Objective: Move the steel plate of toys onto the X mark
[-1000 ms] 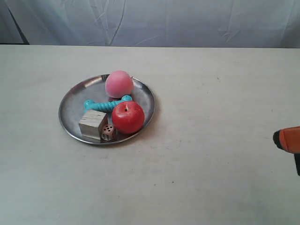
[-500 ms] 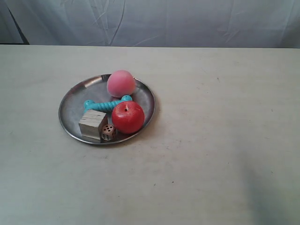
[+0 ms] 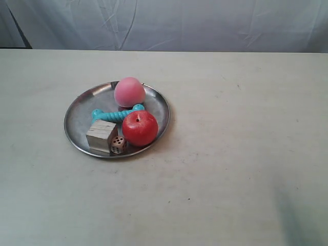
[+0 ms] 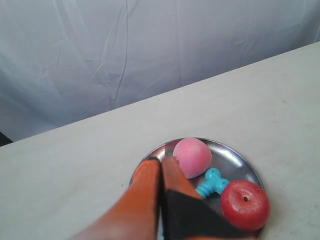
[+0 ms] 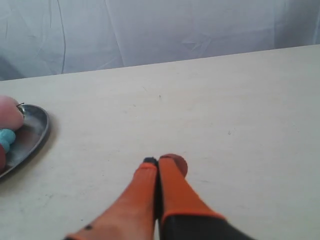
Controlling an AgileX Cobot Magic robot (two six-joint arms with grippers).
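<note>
The steel plate [image 3: 79, 115] lies on the table left of centre. On it are the pink ball [image 3: 129, 92], the red apple [image 3: 140, 128], the teal bone [image 3: 117, 114], the wooden cube [image 3: 101, 136] and the brown die [image 3: 119, 145]. No gripper shows in the exterior view. In the left wrist view my left gripper [image 4: 161, 160] is shut and empty, seen in front of the plate [image 4: 235, 156], pink ball [image 4: 192, 156] and apple [image 4: 245, 204]. My right gripper [image 5: 159, 161] is shut and empty over bare table, with the plate's rim [image 5: 32, 130] off to one side. I cannot make out the X mark.
A pale wrinkled cloth backdrop [image 3: 169, 23] hangs behind the table's far edge. The table surface [image 3: 241, 154] is off-white with faint scuffs and specks.
The orange gripper at the exterior view's right edge has drawn back out of that view. The pink ball rocked slightly on the plate; the plate has not moved.
</note>
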